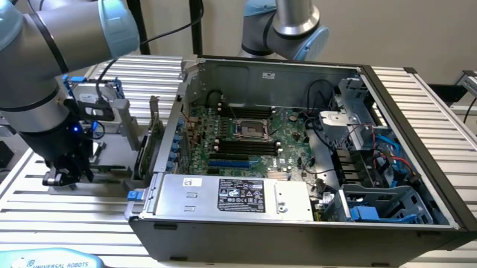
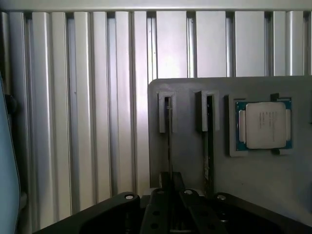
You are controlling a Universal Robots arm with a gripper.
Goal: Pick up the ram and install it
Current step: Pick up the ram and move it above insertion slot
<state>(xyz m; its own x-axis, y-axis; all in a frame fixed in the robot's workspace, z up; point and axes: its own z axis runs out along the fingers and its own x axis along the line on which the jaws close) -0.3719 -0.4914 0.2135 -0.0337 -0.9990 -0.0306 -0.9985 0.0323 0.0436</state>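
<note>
Ram (image 2: 168, 141) stands on edge in a holder (image 2: 187, 151) slot; you can see the gripper (image 2: 170, 181) fingers closed narrow near its middle, with the processor (image 2: 263, 124) lying nearby.

The thin, long, dark-edged ram stick (image 2: 168, 139) stands on edge in the slot nearest the grey holder tray's (image 2: 253, 180) side edge, pinched near its middle between the jaws.

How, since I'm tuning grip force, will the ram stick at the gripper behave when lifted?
Probably stiff and light: the ram stick is a thin board standing on edge in its holder slot. Likely tips if released, being narrow.
</note>
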